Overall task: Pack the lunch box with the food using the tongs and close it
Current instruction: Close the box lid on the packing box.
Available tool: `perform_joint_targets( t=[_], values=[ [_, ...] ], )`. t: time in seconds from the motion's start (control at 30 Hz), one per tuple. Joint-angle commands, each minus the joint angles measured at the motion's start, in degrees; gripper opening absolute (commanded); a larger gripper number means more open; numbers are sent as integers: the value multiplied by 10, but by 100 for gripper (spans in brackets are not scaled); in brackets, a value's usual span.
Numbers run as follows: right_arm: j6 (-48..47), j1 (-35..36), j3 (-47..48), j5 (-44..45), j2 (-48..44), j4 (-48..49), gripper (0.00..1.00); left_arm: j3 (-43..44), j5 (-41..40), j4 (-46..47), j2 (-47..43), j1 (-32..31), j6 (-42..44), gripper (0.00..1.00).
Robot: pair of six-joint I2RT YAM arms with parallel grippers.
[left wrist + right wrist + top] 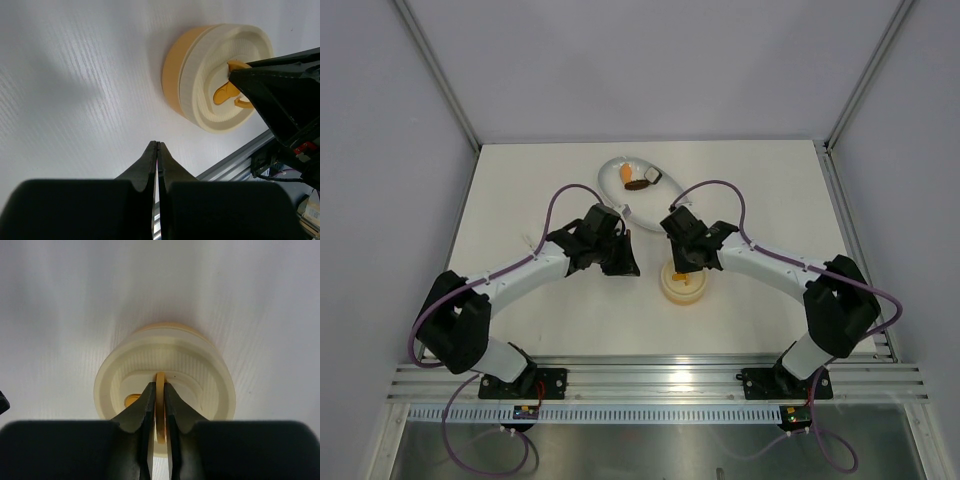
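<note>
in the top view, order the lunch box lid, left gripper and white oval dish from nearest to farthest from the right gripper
1. lunch box lid: directly under the right gripper, which pinches its orange tab.
2. left gripper: just to the left, shut, apart from the box.
3. white oval dish: farthest, up toward the far side, with food pieces in it.

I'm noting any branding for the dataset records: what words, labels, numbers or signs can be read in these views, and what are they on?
No text can be read in any view.
The lunch box lid: no print; its orange tab is a plain handle, not a sign.
A small label at the corner of the left wrist view: too blurred to read.
</note>
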Motion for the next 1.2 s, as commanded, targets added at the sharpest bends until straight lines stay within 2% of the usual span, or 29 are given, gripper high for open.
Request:
perform_joint_targets(
  t=[0.0,0.03,0.07,0.33,0.47,1.17],
  values=[
    [21,14,12,41,25,-24,17,-6,4,29,3,5,-1,0],
    [23,17,12,41,25,-24,3,-7,4,29,4,7,-2,0],
    [25,20,13,42,23,-25,0,-8,3,30,5,8,-3,0],
    [-3,23,35,2,-51,-44,0,-14,3,32,0,12,-5,0],
    [-3,23,57,-10,-60,-62,0,-17,4,34,0,14,-7,0],
    [65,18,30,16,-21,-68,0,-28,3,33,-4,13,-3,0]
  ],
)
